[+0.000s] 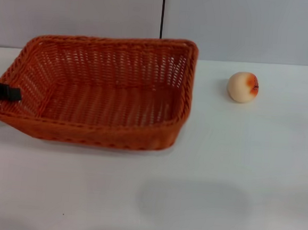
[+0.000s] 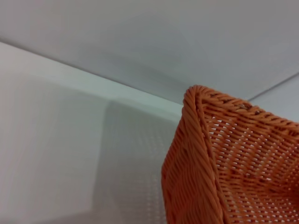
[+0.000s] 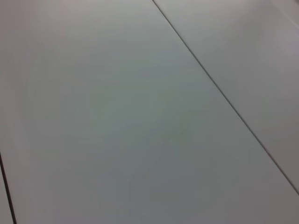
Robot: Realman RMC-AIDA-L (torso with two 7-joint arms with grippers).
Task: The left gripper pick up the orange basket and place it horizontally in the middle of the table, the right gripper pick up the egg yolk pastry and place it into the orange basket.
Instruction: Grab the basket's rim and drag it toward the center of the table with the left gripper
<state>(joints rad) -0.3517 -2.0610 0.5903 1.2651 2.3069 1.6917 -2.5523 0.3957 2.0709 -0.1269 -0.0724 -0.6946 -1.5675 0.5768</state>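
At jaws – orange basket (image 1: 100, 92) rim (left)

Only the tip of the left gripper (image 1: 1, 91) is seen, at the far left edge of the head view at mid height. It is black and reaches in level from the frame edge. Whether its fingers are parted is not shown. The right gripper is not seen in any view, and no arm links are visible.
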